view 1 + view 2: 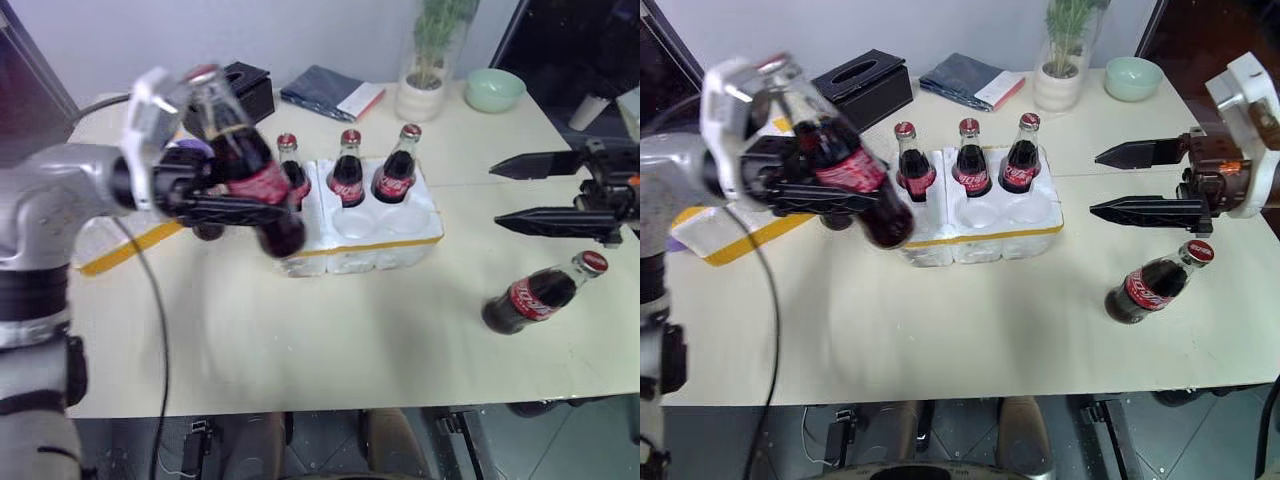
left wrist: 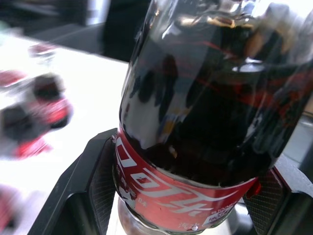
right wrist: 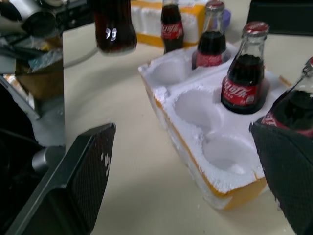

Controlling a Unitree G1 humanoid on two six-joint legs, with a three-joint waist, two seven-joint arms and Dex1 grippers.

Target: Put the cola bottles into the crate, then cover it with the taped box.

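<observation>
With three cola bottles seated in the crate (image 1: 980, 240), the task looks about half done by judgement. Back row sockets are filled: bottle one (image 1: 908, 160), bottle two (image 1: 971, 158), bottle three (image 1: 1021, 154). Front row's three sockets are empty.

Fourth bottle (image 1: 845, 165) is in the air, tilted, cap toward 11 o'clock and base toward 5 o'clock, at about 9 o'clock from the crate. The left gripper (image 1: 810, 190) has its fingers clamped on that bottle's red label band; the left wrist view shows both pads pressed against the label.

Fifth bottle (image 1: 1152, 283) stands upright on the table (image 1: 970, 340), at roughly 4 o'clock from the crate, well apart from it. The right gripper (image 1: 1140, 182) hangs just above and beyond it, fingers spread wide and holding nothing, tips pointing toward the crate.

Count: six cola bottles visible, three socketed, one carried, two standing loose. The sixth stands by the taped box. One crate, six sockets.

The taped box (image 1: 735, 235) sits at 9 o'clock from the crate, partly hidden behind the left arm; not yet moved onto the crate.

Left to do, as I judge: seat the carried bottle, pick up the loose ones, fill remaining sockets, then cover with the taped box.
</observation>
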